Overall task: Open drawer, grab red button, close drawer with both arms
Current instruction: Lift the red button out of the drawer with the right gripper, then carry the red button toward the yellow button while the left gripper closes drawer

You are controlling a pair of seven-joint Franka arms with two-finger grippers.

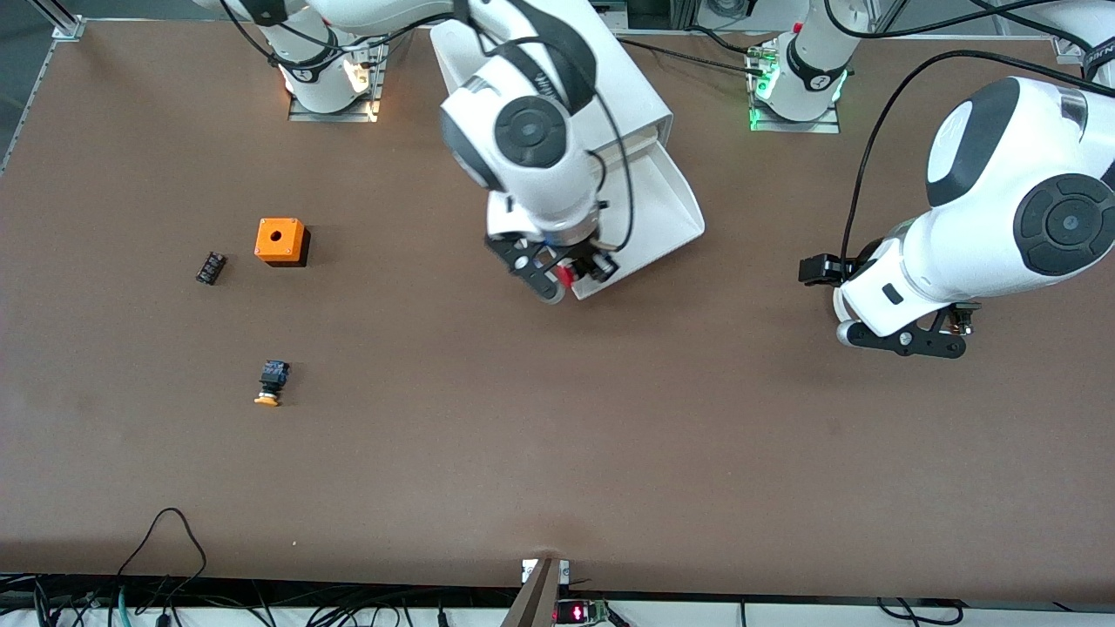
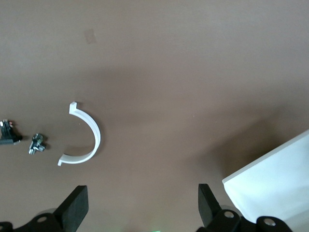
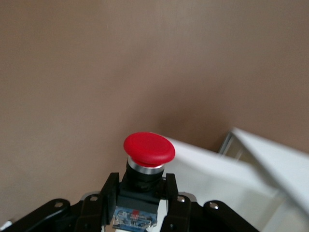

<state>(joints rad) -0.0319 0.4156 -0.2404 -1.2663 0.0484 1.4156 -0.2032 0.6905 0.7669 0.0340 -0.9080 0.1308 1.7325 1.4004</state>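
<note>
Working across the front view, we see an orange box with a round hole [image 1: 280,240] and a yellow-capped push button [image 1: 272,382] toward the right arm's end. Our right gripper [image 1: 575,275] clenches the red mushroom-capped button [image 3: 148,148] over the front edge of the pulled-out white tray drawer [image 1: 671,205]. Our left gripper [image 1: 906,335] waits, jaws spread, empty, above the brown table [image 1: 557,453].

No text, label, brand, number or sign could be read in any of the three views. Small marks were seen on the black collars of the two arm bases [image 1: 327,65] – too small to be made out. A red glow was shown by a small device at the table's near edge [image 1: 568,612] – no figure on it could be told.
</note>
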